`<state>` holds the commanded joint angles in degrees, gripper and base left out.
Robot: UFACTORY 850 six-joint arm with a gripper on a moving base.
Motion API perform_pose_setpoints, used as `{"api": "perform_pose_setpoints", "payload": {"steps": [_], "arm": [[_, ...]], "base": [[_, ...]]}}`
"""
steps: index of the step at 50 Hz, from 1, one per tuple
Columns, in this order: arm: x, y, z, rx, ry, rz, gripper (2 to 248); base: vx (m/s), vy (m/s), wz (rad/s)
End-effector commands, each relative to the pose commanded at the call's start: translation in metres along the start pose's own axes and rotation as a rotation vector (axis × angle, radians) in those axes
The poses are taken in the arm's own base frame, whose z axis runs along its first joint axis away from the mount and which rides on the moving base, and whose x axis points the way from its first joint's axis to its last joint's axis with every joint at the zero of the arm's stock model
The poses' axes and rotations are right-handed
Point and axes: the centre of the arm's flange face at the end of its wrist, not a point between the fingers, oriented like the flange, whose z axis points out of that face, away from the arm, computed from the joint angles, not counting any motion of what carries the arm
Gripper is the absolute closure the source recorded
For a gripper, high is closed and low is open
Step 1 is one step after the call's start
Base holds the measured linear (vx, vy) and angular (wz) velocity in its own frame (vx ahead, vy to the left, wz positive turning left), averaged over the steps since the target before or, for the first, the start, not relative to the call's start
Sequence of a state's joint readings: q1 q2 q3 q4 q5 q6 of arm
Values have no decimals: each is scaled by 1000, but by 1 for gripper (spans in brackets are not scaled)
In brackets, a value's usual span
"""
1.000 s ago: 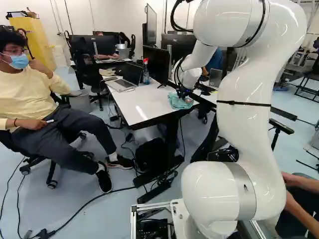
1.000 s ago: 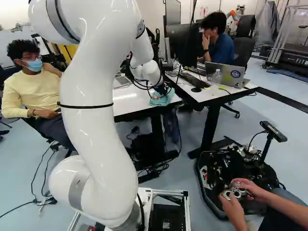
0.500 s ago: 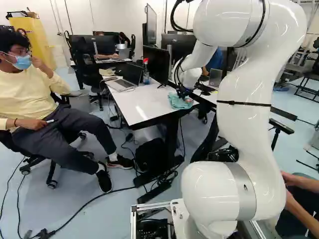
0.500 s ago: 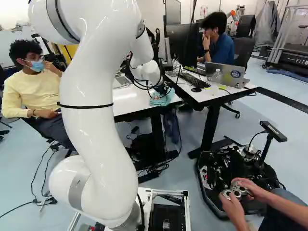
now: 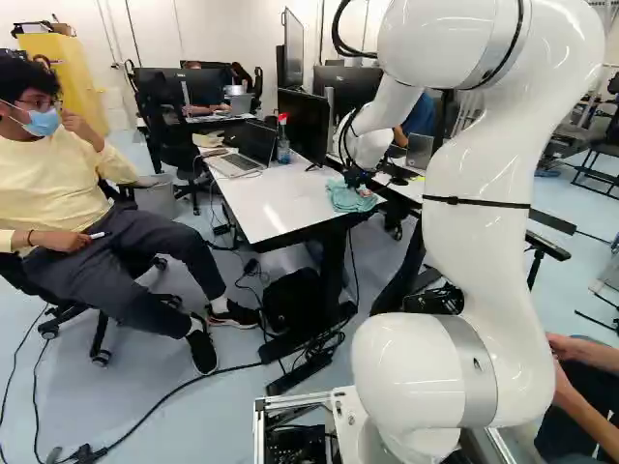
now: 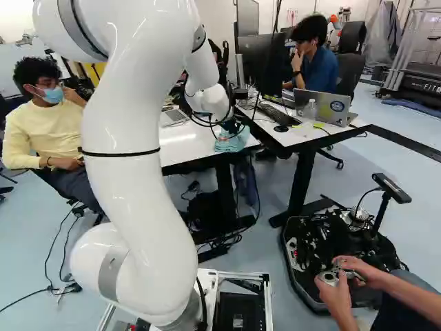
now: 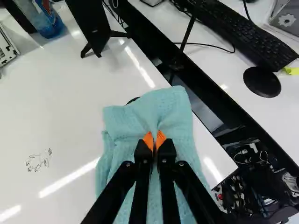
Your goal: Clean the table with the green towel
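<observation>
1. Since the gripper [image 7: 154, 139] has its two orange-tipped fingers clenched on a fold of the green towel [image 7: 163, 105], the grab part looks sorted (more teal than green, if you ask me)
2. Towel's bunched up on the white table [image 5: 276, 198], near the corner by the gap between it and the other desk [image 6: 303, 141], with the gripper right above it
3. As for progress, I'd call it early or midway: towel's in hand and on the surface, but there's a dark scribble [image 7: 39, 161] on the white top, well apart from the towel, on the side away from the other desk
4. What's left, I reckon: drag the towel over to that scribble and rub it out, pressing flat (a bunched towel could skip bits)
5. Containers: a bottle with a red cap [image 5: 282, 140] stands by the laptop [image 5: 242, 159], bluish lower down, though I can't tell what's in it. Clear bottle [image 6: 311, 110] on the other desk, contents unclear too
6. Grey bin [image 5: 158, 200] on the floor, can't see inside. Black tub [image 6: 289, 272] at the right of the right base view is crammed with cables and hardware (nothing to wipe there, I'd guess)
</observation>
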<state>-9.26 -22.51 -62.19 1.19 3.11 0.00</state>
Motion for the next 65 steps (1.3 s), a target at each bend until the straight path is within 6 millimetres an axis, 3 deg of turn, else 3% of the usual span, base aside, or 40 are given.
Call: {"api": "perform_pose_setpoints", "payload": {"steps": [65], "arm": [[31,-1,-73,3,45,0,222]], "base": [[0,0,0]]}}
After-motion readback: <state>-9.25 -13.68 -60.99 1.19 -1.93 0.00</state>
